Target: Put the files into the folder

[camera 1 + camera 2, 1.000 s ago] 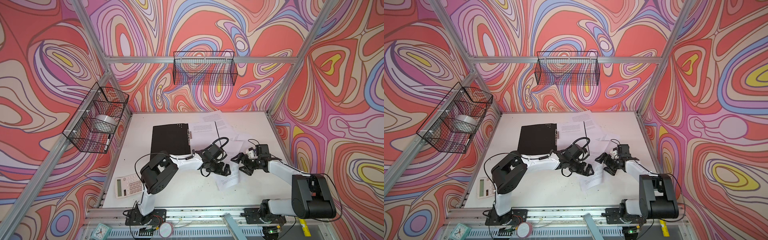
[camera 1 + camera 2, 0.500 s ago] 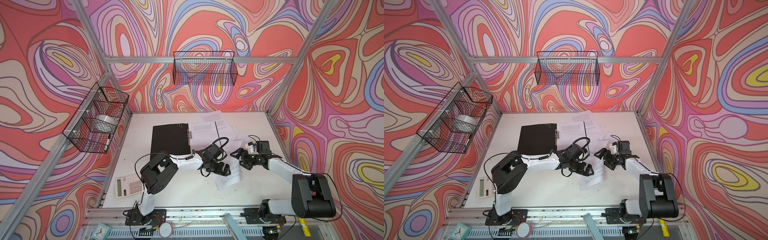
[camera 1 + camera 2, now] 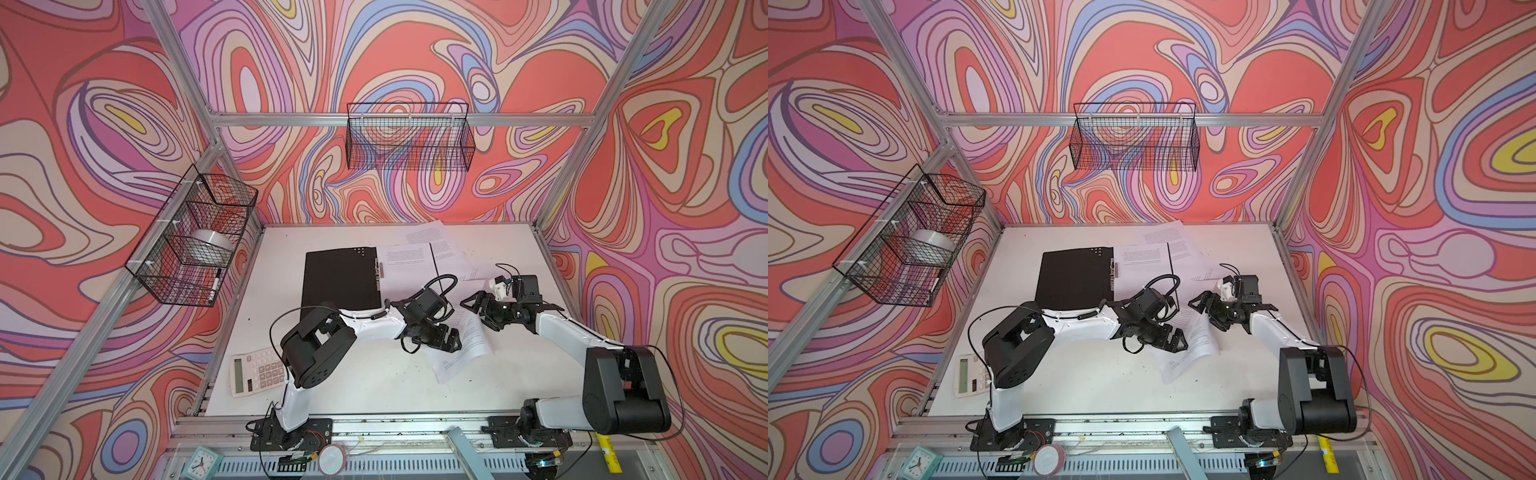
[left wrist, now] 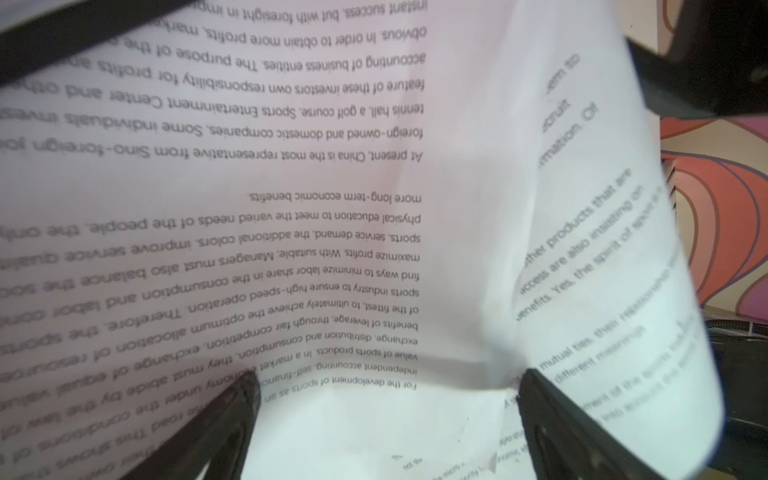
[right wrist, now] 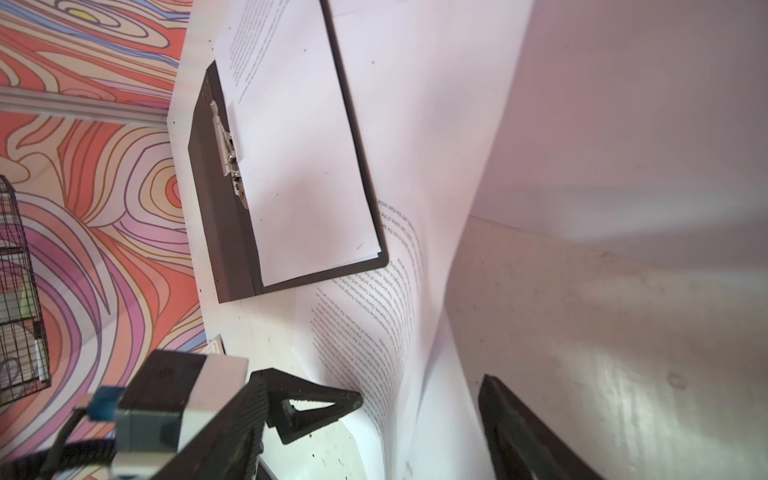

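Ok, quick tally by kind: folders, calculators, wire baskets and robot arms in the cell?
Folder: 1
Calculator: 1
Wire baskets: 2
Robot arms: 2
Total: 6

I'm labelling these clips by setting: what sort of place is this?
Probably a robot data-collection cell staged as a desk: the left arm and right arm are mounted at a white table inside an aluminium frame with swirl-printed walls; a folder, printed sheets and a calculator lie on it.
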Controlling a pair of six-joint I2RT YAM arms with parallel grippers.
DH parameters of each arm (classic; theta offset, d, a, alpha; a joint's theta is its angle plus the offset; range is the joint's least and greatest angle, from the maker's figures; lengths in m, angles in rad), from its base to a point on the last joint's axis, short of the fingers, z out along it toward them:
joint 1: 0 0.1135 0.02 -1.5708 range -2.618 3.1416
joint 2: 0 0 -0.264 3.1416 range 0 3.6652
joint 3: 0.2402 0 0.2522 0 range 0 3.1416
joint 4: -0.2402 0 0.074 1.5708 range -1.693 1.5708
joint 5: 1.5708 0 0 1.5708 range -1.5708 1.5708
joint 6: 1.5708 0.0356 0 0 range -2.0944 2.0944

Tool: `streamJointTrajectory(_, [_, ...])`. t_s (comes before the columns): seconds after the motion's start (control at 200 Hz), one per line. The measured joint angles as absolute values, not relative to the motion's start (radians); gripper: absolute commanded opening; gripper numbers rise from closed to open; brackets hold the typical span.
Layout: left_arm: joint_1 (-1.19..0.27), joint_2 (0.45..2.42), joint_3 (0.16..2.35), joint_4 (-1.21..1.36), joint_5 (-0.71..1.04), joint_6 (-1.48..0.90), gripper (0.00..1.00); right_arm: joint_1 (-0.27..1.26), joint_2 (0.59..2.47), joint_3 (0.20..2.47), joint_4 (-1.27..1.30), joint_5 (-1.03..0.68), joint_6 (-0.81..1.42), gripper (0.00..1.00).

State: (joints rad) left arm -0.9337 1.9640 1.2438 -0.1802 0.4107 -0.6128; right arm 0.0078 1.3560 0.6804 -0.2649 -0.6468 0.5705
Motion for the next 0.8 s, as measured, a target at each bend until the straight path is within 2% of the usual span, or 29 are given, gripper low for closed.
streamJointTrajectory(0.165, [-0.93,1.964,1.244,-0.18,0.418,-0.613,0.97,0.008,1.3,0.678,-0.307,-0.648,0.574,0.74])
streamJointTrajectory(0.3, [-0.929,1.964,1.243,-0.18,0.421,-0.613,0.97,0.008,1.299,0.677,-0.343,-0.639,0.575,0.55])
streamJointTrajectory(0.506, [-0.928,1.964,1.243,-0.179,0.422,-0.613,0.97,0.008,1.297,0.677,-0.406,-0.579,0.569,0.44])
streamJointTrajectory(0.591, [-0.928,1.964,1.242,-0.177,0.422,-0.613,0.97,0.008,1.288,0.677,-0.435,-0.556,0.562,0.35])
streamJointTrajectory(0.796, [-0.928,1.964,1.238,-0.171,0.426,-0.614,0.97,0.008,1.263,0.677,-0.488,-0.512,0.551,0.21])
